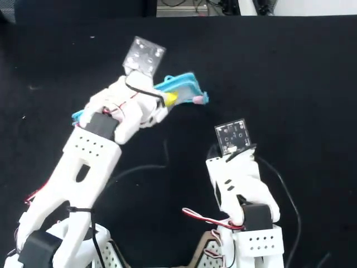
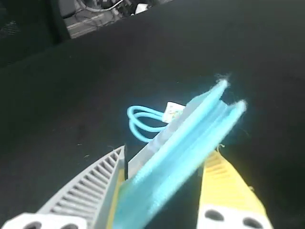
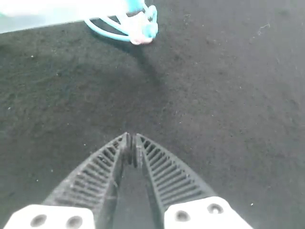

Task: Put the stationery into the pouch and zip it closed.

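A light blue pouch (image 1: 181, 88) is up above the black table, partly under the left arm. My left gripper (image 1: 167, 99) is opening around the pouch (image 2: 186, 152), whose edge runs between a grey finger and a yellow-taped finger (image 2: 224, 183). A blue cord loop (image 2: 143, 123) with a small white tag hangs at the pouch's end. My right gripper (image 3: 130, 145) is shut on nothing and hovers over bare table, a short way from the cord loop (image 3: 125, 26) and its pink bead. In the high view the right arm (image 1: 237, 167) stands near the table's middle front.
The black table cloth (image 1: 290, 84) spreads wide to the right and back. Cables (image 1: 139, 167) trail across it between the two arms. Clutter lies beyond the far edge (image 1: 184, 8).
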`<state>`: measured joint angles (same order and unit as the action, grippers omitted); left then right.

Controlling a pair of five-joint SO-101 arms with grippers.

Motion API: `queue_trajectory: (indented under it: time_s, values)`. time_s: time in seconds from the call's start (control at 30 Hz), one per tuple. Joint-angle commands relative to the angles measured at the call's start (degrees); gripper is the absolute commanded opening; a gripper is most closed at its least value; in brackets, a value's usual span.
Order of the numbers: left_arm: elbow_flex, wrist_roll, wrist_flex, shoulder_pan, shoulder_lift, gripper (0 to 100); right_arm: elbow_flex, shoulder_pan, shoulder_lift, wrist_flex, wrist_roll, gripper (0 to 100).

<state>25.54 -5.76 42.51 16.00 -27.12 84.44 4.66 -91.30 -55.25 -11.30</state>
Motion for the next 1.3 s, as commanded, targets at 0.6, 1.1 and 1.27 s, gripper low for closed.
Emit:
queue_trajectory:
  time_s: [0.6, 1.1, 1.27]
  values:
    - [-1.5, 0.4, 20.9, -13.5, -14.2, 6, -0.3, -0.1, -0.6, 1.6, 0.3, 1.1]
    - [56.7, -16.7, 19.5, -35.6, -67.1, 4, 6.9, 4.8, -0.6, -2.8, 0.5, 1.1]
    - [68.4, -16.4, 20.8, -39.7, -78.0, 4, 8.4, 8.2, -0.6, -2.6, 3.7, 1.1]
